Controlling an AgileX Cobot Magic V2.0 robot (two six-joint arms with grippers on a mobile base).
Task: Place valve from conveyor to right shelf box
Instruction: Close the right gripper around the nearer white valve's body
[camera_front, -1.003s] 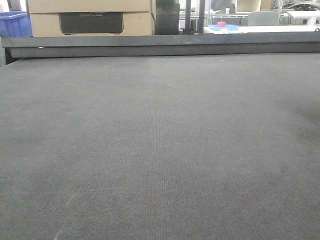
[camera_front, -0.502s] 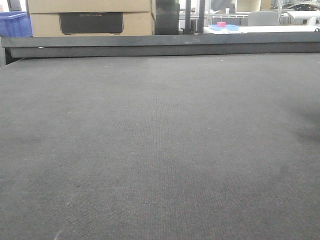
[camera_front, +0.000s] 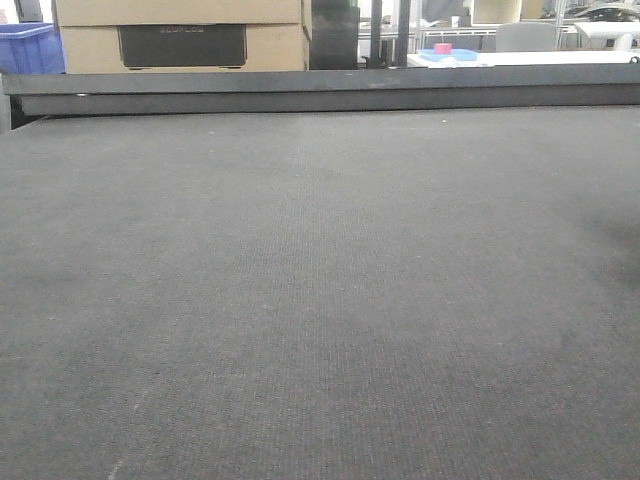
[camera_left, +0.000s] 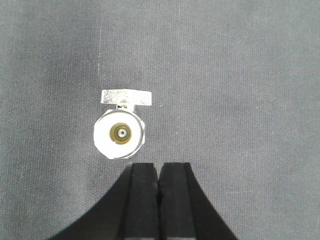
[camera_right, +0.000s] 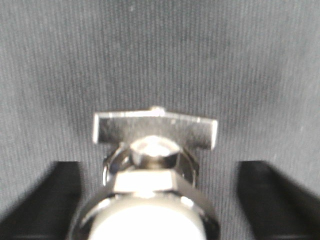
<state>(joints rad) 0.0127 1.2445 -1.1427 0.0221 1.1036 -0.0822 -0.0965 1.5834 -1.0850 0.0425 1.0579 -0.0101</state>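
Note:
The conveyor (camera_front: 320, 280) is a wide dark grey woven belt with a dark rail (camera_front: 320, 90) along its far edge. The front view shows no valve and no gripper. In the left wrist view a silver valve (camera_left: 120, 132) with a flat handle (camera_left: 126, 97) rests on the belt. My left gripper (camera_left: 159, 172) is shut and empty just below it, a little to its right. In the right wrist view a shiny metal valve (camera_right: 155, 170) fills the lower middle. It sits between the wide-apart black fingers (camera_right: 62, 187) of my open right gripper (camera_right: 157, 200), with belt showing on both sides. The right shelf box is out of view.
Beyond the rail stand cardboard boxes (camera_front: 180, 35) and a blue bin (camera_front: 30, 48) at the far left. A white table with a pink and blue object (camera_front: 445, 52) stands at the far right.

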